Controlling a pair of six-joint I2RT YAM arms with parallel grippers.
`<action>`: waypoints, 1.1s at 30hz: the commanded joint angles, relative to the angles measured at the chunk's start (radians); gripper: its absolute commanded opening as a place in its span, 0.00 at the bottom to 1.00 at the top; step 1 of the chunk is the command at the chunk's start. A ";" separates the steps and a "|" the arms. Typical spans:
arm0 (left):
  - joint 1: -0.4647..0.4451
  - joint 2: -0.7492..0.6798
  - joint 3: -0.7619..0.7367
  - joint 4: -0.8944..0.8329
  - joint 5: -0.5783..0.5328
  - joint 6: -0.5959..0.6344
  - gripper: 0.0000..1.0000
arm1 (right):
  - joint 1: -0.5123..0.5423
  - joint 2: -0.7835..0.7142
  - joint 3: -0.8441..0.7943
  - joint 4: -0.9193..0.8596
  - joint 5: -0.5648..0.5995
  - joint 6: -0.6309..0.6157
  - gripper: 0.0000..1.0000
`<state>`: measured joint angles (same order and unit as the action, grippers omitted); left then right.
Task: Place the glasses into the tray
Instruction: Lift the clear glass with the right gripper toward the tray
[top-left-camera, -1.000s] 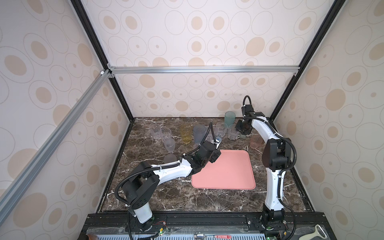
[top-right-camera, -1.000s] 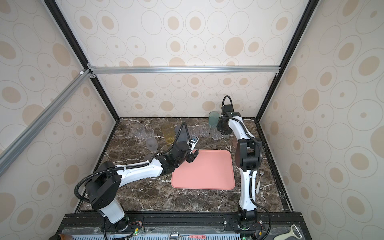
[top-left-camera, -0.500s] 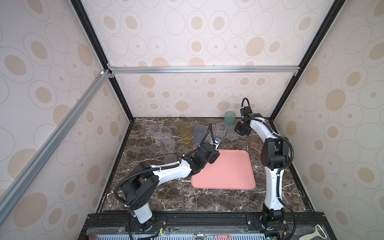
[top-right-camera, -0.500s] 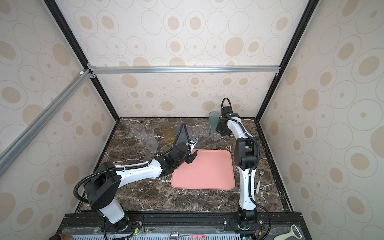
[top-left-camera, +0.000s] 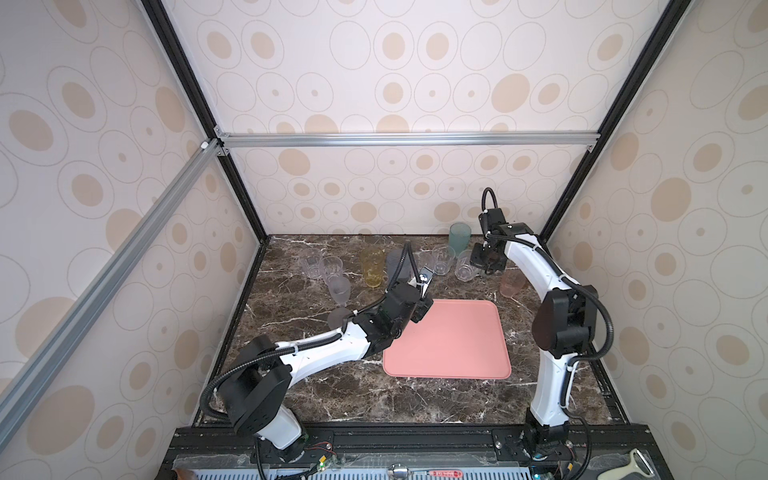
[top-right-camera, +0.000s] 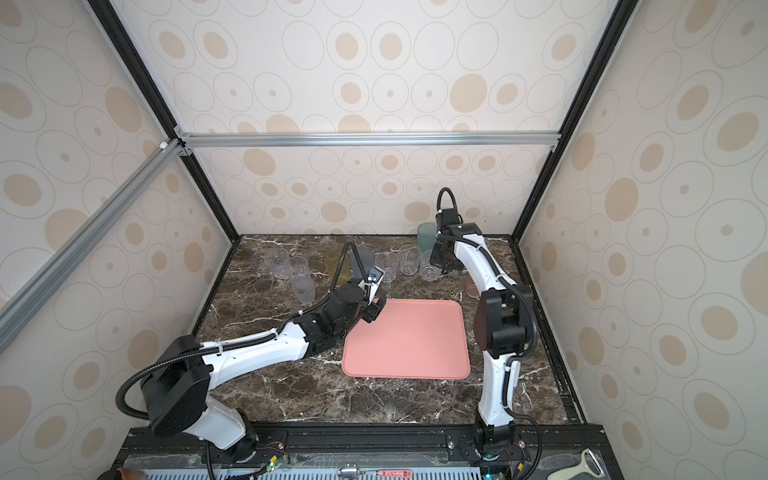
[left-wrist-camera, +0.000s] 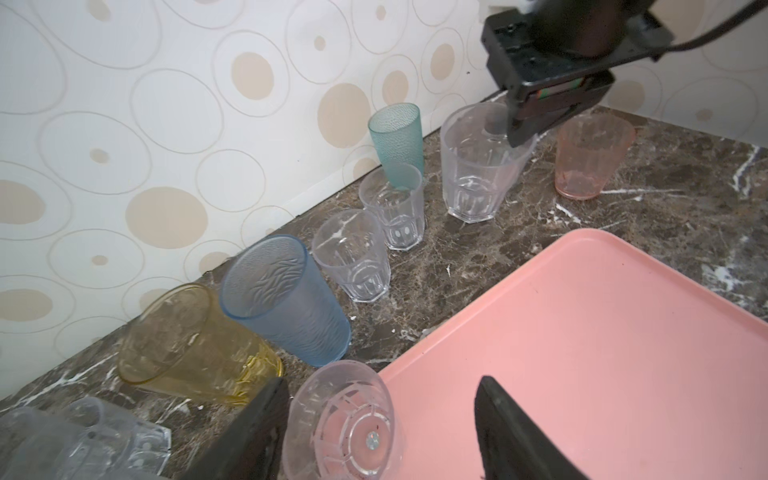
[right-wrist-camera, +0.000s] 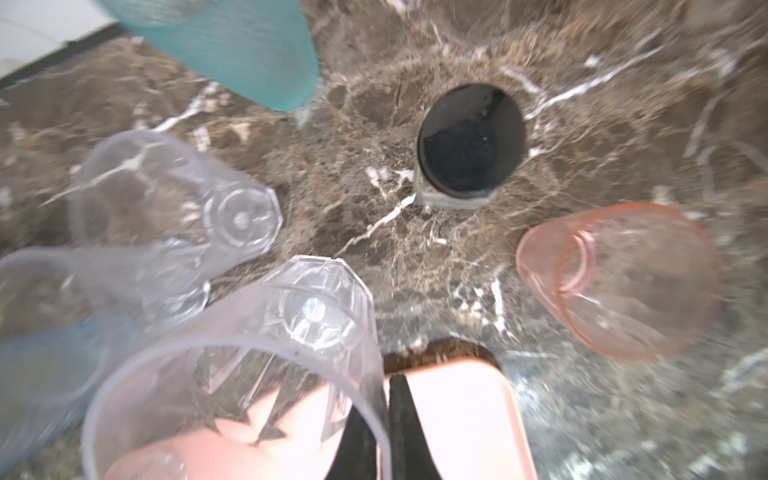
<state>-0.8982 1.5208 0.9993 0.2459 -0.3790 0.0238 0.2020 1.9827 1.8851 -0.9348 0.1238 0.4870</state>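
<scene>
My right jaws are pinched closed on the rim of a clear glass (top-left-camera: 465, 268) standing on the counter (top-left-camera: 332, 395) at the tray's (top-left-camera: 457, 353) 1 o'clock. I'd lift straight up, clear of the neighbouring glass (top-left-camera: 442, 259) at its 9 o'clock, then carry slowly. Left jaws gape wide around another glass (left-wrist-camera: 340, 419) at the tray's 10 o'clock corner, ungripped.
</scene>
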 joint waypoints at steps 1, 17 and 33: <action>0.004 -0.067 -0.028 -0.022 -0.092 0.024 0.71 | 0.056 -0.112 -0.059 -0.047 0.053 -0.045 0.04; 0.072 -0.285 -0.239 -0.048 -0.069 -0.123 0.71 | 0.317 -0.116 -0.171 -0.127 0.014 -0.088 0.02; 0.074 -0.266 -0.278 -0.025 -0.044 -0.146 0.71 | 0.335 0.052 -0.147 -0.036 0.036 -0.080 0.00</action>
<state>-0.8341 1.2522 0.7223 0.1890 -0.4324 -0.0982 0.5365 2.0159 1.7119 -0.9871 0.1371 0.4065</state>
